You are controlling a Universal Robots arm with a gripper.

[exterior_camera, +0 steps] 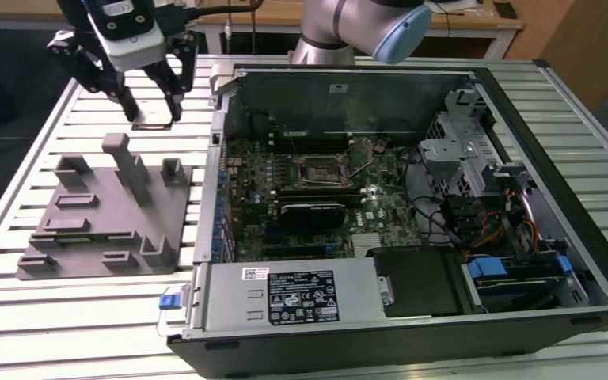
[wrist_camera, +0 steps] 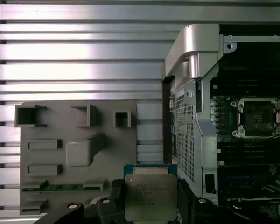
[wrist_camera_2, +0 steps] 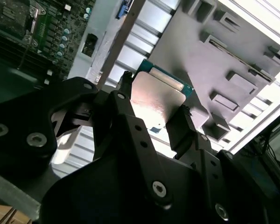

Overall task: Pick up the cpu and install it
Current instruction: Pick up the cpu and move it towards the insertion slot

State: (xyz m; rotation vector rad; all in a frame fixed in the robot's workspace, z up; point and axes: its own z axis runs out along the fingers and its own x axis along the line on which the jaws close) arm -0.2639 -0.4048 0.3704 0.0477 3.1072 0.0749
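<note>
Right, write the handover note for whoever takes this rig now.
Claw: shut on the chip, gripping two opposite edges.
Where: the claw and chip hang above the slatted table, beside the grey fixture, on the exterior view's left of the open computer case.
Socket: inside the case, with no chip in it.
Done: the chip is picked up.
Left: the chip is not yet over the case or in the socket.
</note>
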